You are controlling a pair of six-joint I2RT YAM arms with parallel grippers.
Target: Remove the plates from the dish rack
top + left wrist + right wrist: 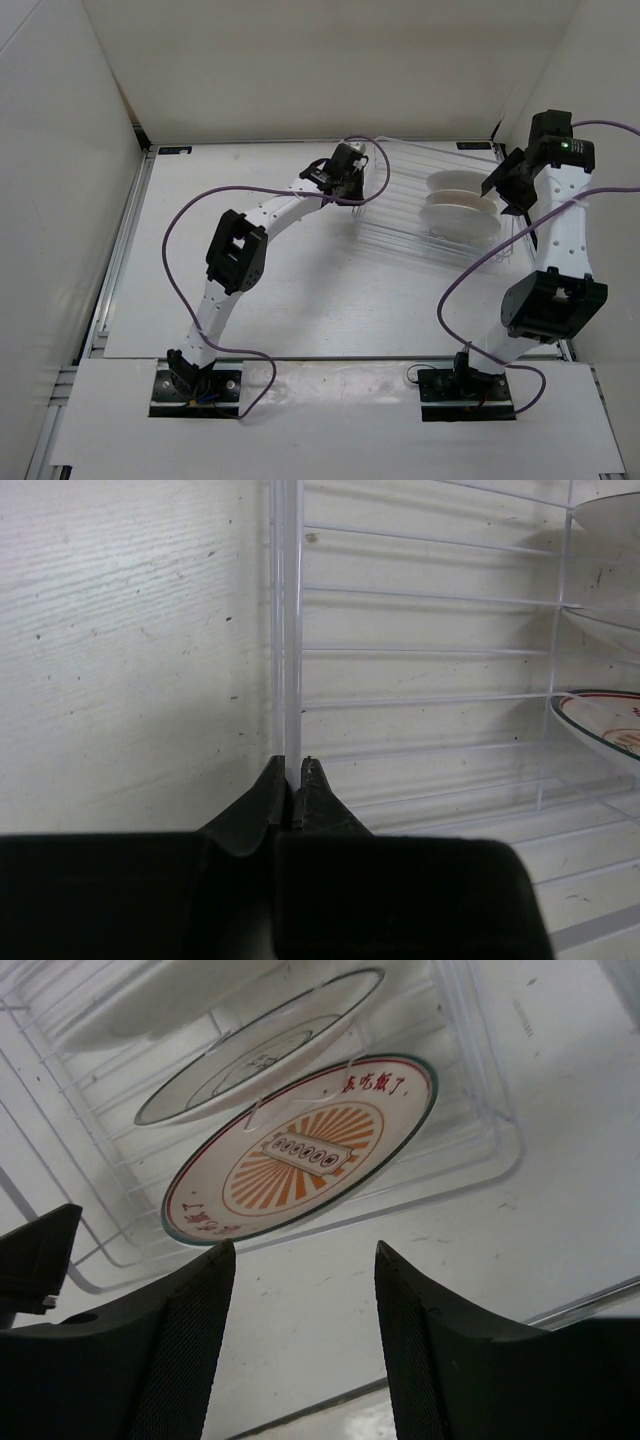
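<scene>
The white wire dish rack [400, 215] lies at the back right of the table. Three plates stand in its right end: the sunburst plate [300, 1150] nearest my right gripper, the grey-rimmed plate [255, 1050] behind it, the third behind that. From above they show as white undersides, the sunburst plate [460, 222] in front of the grey-rimmed plate [455, 184]. My left gripper [294, 765] is shut on the rack's left end bar [290, 630]. My right gripper [305, 1255] is open and empty, a short way to the right of the sunburst plate, above the table.
White walls enclose the table on three sides. A metal rail [120, 250] runs along the table's left edge. Purple cables loop over both arms. The rack's rounded corner [500, 1155] lies between my right gripper and the front of the table.
</scene>
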